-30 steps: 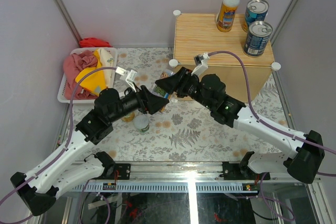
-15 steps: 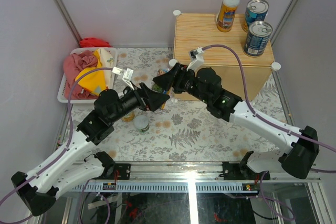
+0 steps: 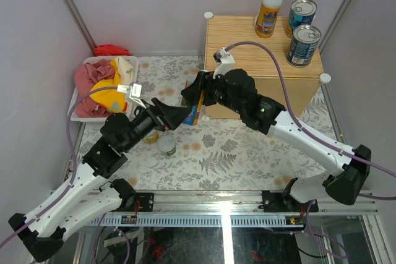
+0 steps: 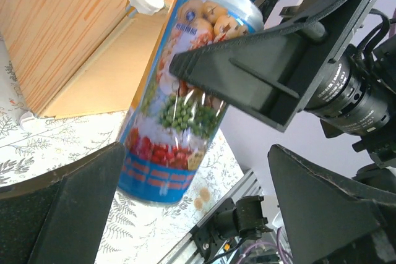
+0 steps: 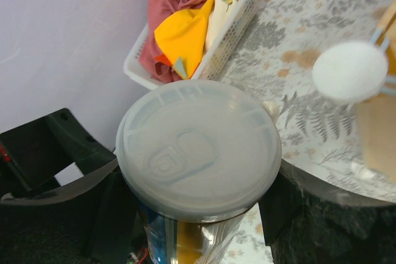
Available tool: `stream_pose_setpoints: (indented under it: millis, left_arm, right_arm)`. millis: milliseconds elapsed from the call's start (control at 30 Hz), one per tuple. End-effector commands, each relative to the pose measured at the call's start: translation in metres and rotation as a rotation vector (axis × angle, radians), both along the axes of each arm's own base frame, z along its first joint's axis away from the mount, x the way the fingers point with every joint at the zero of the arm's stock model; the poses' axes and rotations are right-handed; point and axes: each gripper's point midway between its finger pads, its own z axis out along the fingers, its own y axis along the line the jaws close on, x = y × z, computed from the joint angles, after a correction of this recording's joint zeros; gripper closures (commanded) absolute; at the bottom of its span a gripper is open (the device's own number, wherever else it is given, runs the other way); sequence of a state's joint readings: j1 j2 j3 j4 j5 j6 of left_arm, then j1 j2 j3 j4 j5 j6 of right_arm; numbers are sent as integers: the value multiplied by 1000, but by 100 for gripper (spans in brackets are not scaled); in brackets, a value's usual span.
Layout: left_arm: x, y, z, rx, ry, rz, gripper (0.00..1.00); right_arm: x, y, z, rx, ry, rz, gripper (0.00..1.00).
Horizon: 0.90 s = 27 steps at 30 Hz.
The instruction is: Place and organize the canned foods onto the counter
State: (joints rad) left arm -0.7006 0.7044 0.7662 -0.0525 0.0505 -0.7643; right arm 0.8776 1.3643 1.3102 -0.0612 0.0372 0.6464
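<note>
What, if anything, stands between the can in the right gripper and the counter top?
Nothing visible; the counter is bare at its near left, by the can; the jar and two tins stand far right.

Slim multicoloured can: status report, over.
Right gripper shut on slim multicoloured can, beside the counter. Left gripper open, straddling it, not touching. Three cans at counter's far right; nothing blocks its near left.
</note>
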Motion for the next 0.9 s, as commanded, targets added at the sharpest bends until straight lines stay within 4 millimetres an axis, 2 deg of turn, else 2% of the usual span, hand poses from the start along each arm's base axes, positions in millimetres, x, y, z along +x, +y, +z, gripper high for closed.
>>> stream_pose_setpoints:
  millis: [0,167,233,367,600,867]
  left_arm:
    - [-1,15,24,-64,-21,68,0]
    - [-4,23,18,-64,10,97,0]
    - [-5,27,15,-61,23,113,0]
    - [-6,37,11,-48,32,150,0]
    - [-4,47,2,-6,54,196,0]
    - [0,51,-6,28,62,228,0]
  right_arm:
    - [11,-10,117,113,-299,-50,100]
    - [30,-25,154,37,-450,-149,100]
    - [38,-36,173,12,-517,-212,100]
    - [59,-58,195,-62,-619,-337,100]
    - [111,-120,206,-119,-667,-525,100]
    - [148,-172,210,-237,-746,-691,100]
